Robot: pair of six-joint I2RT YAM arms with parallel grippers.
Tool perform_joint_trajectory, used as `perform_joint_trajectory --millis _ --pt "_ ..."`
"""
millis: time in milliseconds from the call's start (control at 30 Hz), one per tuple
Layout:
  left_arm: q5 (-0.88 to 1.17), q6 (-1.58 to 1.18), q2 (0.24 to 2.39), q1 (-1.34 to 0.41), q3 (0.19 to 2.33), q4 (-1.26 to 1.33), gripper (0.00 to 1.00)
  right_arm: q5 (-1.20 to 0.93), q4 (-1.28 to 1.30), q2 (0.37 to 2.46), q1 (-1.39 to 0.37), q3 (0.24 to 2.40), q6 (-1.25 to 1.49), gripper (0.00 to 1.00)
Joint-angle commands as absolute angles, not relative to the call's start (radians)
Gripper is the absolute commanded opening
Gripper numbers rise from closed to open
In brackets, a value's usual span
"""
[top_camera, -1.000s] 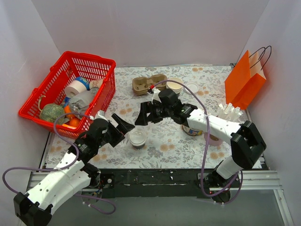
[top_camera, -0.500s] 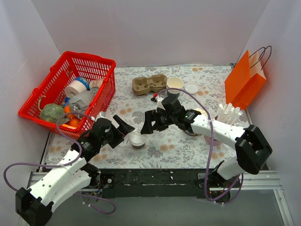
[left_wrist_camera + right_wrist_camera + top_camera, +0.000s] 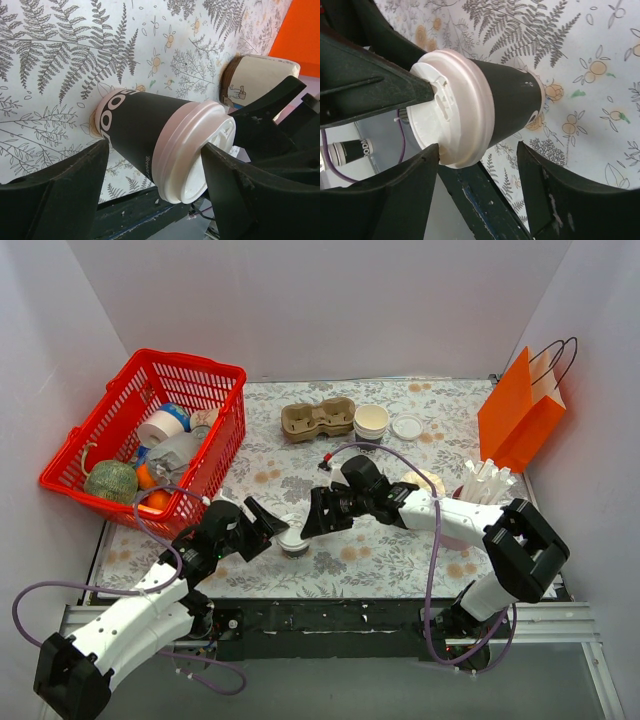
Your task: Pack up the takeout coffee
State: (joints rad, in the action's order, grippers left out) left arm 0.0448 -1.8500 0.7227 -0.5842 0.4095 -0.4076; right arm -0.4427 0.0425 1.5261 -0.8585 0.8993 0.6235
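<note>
Left gripper (image 3: 152,147) and right gripper (image 3: 479,147) each have one fingertip over the lid of the upright takeout coffee (image 3: 135,125) on the floral tablecloth (image 3: 370,555), neither clamped around it; only one should be squeezing, gently below the lid (image 3: 197,150).

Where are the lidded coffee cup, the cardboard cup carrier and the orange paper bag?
Lidded coffee cup (image 3: 137,130), left wrist view, dark side wall.
Cardboard cup carrier (image 3: 318,420), top view, between its wells.
Orange paper bag (image 3: 515,425), top view, front face.
</note>
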Motion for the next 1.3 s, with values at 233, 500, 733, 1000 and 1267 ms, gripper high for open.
perform_joint_trajectory --millis 233,500,733,1000,1267 --pt "0.087 -1.899 0.699 -0.58 0.321 -0.406 0.5 -0.426 -0.043 1.56 -0.862 0.841 0.683 0.37" --pt "0.074 -1.934 0.667 -0.581 0.287 -0.422 0.36 -0.394 -0.058 1.563 -0.859 0.819 0.678 0.28" --pt "0.074 -1.922 0.638 -0.58 0.322 -0.422 0.49 -0.388 -0.045 1.529 -0.856 0.873 0.626 0.34" --pt "0.025 -1.818 0.675 -0.58 0.507 -0.449 0.98 -0.279 0.144 1.508 -0.842 1.11 0.489 0.71" --pt "-0.023 -1.746 0.699 -0.58 0.658 -0.537 0.98 -0.037 0.283 1.366 -0.778 1.259 0.405 0.95"
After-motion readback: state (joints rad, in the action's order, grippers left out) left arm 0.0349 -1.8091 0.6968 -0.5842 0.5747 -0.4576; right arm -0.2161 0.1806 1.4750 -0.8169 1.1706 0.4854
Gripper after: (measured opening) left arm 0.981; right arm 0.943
